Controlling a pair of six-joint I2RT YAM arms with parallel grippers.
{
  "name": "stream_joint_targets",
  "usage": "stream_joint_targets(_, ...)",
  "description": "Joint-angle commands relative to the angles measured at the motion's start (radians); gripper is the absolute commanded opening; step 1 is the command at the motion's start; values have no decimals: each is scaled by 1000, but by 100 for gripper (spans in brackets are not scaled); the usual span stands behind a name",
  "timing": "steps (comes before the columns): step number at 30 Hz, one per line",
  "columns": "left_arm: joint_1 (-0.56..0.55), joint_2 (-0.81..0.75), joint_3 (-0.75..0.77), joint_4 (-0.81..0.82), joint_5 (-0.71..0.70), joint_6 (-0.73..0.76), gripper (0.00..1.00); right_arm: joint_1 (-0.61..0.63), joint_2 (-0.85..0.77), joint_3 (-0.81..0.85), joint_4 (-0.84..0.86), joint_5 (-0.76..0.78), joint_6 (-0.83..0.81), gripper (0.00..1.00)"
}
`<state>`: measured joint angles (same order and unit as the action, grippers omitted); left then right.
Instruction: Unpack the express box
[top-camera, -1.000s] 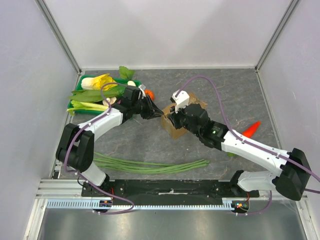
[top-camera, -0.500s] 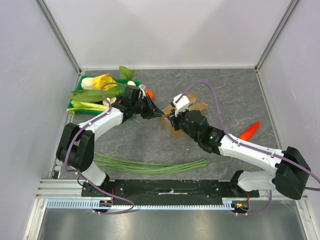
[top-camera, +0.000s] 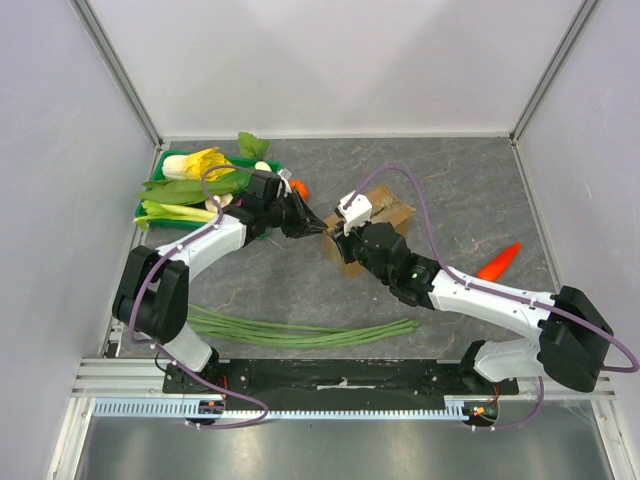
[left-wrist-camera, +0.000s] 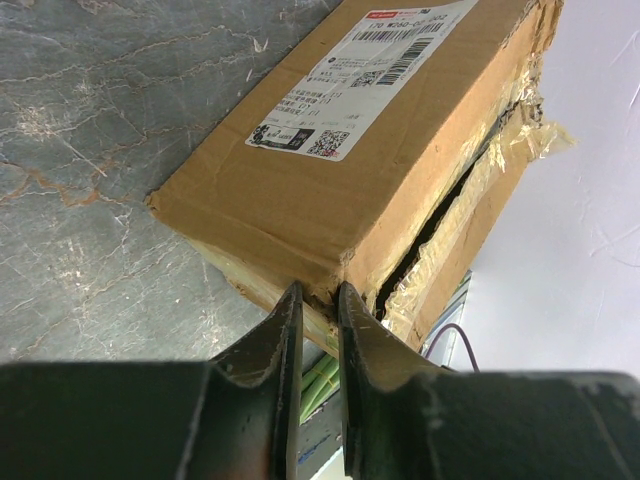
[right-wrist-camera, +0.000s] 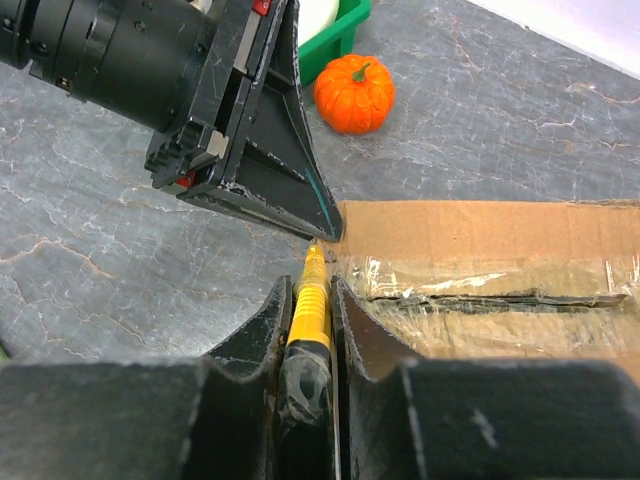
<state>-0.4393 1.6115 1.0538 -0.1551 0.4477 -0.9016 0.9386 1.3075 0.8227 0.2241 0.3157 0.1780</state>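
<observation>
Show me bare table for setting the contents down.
Free: table right of the express box, behind the carrot; also the strip between box and long beans. Crowded: left of the box, by green tray, pumpkin and left arm.

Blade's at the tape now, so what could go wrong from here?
1. The yellow cutter, held by the right gripper, points right beside the left gripper: a slip could strike its fingers.
2. The left gripper pinches only a corner of the express box, so pushing along the taped seam might twist it loose.

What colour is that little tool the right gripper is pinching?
The tool is yellow; the right wrist view shows it best.
</observation>
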Motion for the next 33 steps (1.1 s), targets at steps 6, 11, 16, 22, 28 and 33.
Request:
stream_joint_targets(6,-1,14,12,-47,6,-31,2,29,-43,-59,0,42,-26,0)
stream_joint_targets(11,-1,14,12,-49,2,-33,2,34,-74,-97,-8,72,-43,0)
stream_joint_targets(16,-1,18,14,-55,-4,-28,2,34,-97,-105,-19,83,-48,0)
stream_joint_targets(22,-1,16,15,-55,6,-22,2,34,-105,-53,-14,95,-51,0)
stream_joint_targets(28,-1,14,14,-50,9,-20,2,35,-53,21,-16,89,-49,0)
stream_joint_targets(33,-1,16,8,-50,11,-20,2,34,-17,24,-14,92,-55,0)
